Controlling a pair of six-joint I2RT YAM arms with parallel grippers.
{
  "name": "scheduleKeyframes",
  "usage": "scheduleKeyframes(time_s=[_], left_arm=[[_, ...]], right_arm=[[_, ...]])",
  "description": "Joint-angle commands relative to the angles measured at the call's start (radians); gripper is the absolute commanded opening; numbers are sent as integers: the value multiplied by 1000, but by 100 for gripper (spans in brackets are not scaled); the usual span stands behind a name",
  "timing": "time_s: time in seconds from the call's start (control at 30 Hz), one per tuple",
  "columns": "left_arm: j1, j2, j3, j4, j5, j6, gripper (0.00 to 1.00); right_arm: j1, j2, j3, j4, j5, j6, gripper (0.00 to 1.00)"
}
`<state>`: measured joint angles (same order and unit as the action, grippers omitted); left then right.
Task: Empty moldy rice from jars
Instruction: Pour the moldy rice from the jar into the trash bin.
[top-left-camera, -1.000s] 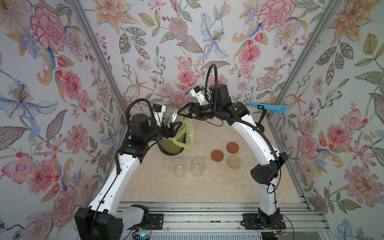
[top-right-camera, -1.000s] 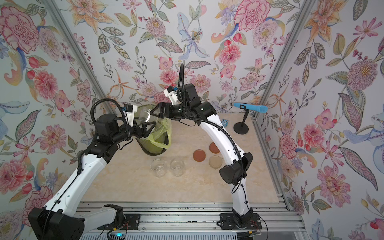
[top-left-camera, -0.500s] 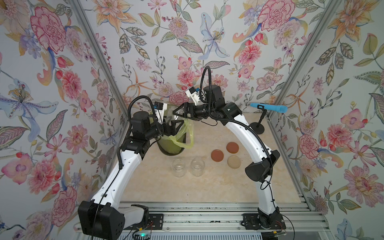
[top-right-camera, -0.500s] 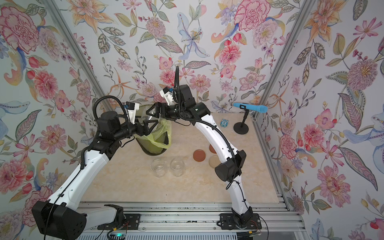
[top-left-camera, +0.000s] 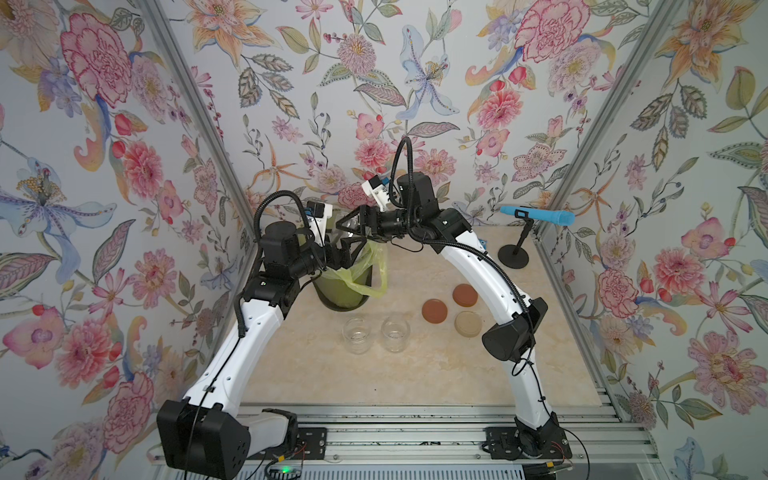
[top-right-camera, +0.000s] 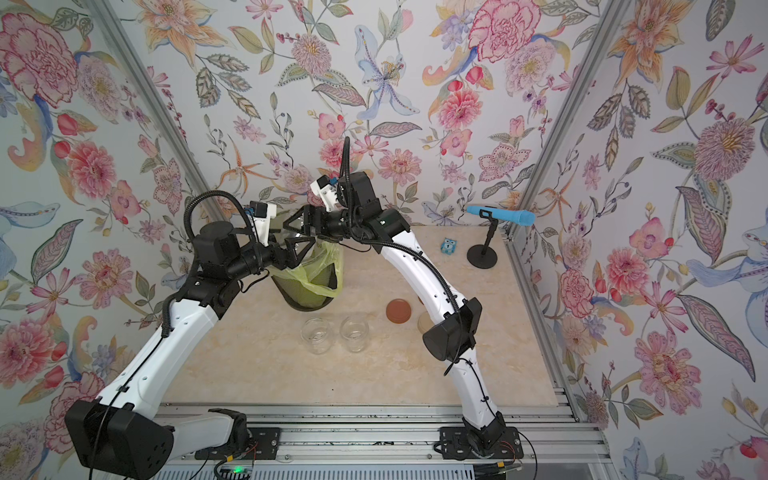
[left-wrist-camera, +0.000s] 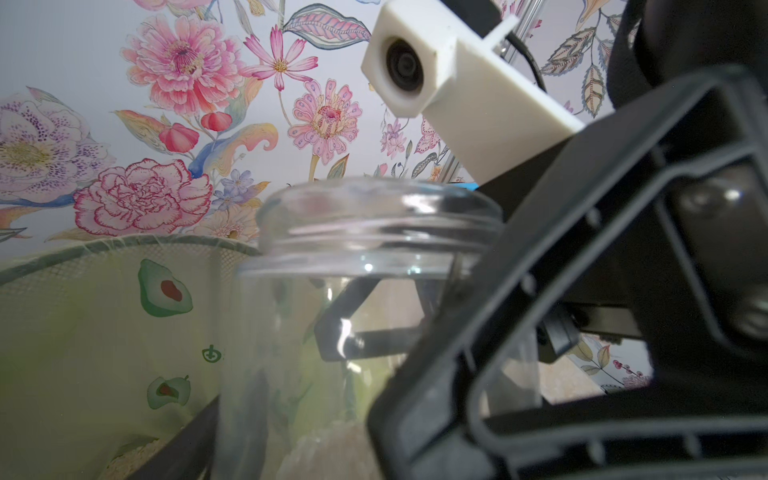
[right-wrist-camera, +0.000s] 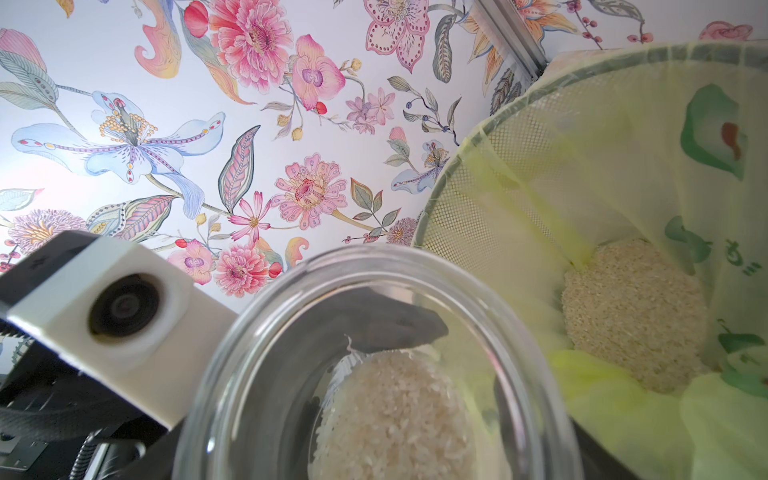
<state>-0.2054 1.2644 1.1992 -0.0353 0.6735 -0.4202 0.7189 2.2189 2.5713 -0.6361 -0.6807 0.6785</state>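
An open clear glass jar (left-wrist-camera: 365, 257) holding moldy rice (right-wrist-camera: 395, 415) hangs over the green bin (top-left-camera: 345, 291), gripped from both sides. My left gripper (top-left-camera: 347, 255) is shut on it. My right gripper (top-left-camera: 353, 230) has one of its black fingers (left-wrist-camera: 519, 332) on each side of the glass. The jar's mouth faces the right wrist camera. A heap of rice (right-wrist-camera: 631, 316) lies at the bottom of the bin's yellow-green liner. Two empty jars (top-left-camera: 356, 332) (top-left-camera: 395, 330) stand on the table in front of the bin.
Two reddish-brown lids (top-left-camera: 434, 311) (top-left-camera: 464, 295) and a beige lid (top-left-camera: 467, 323) lie right of the empty jars. A blue microphone (top-left-camera: 538, 216) on a black stand is at the back right, with a small blue toy (top-right-camera: 448, 246) near it. Floral walls close three sides.
My right gripper has moved left over the bin to the jar in my left gripper, and its jaws have narrowed from wide open onto the glass. The left arm has shifted only slightly.
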Motion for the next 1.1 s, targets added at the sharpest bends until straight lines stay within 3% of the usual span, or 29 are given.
scheduleKeyframes(time_s=[0.0,0.07,0.13,0.17,0.23,0.3,0.33,0.4,0.73,1.07], left_arm=[[5,-13,9,117,22,-5,0],[6,-15,1,121,20,-3,0],[5,-22,-8,124,15,-1,2],[4,-25,-14,126,9,4,8],[5,-35,-25,126,-1,12,28],[3,-44,-37,129,-14,18,66],[5,-48,-42,129,-24,20,82],[5,-61,-54,135,-45,23,99],[5,-127,-115,199,-107,69,100],[5,-233,-207,226,-204,157,100]], right_arm=[[17,11,25,25,-25,15,74],[13,9,25,31,-24,16,65],[11,9,27,35,-28,19,48],[9,9,29,36,-29,22,38],[2,9,30,39,-34,31,21],[-6,9,32,46,-43,50,5],[-9,10,33,50,-48,61,0],[-14,6,34,55,-57,77,0],[-19,14,35,130,-109,212,0],[-24,50,34,302,-164,456,0]])
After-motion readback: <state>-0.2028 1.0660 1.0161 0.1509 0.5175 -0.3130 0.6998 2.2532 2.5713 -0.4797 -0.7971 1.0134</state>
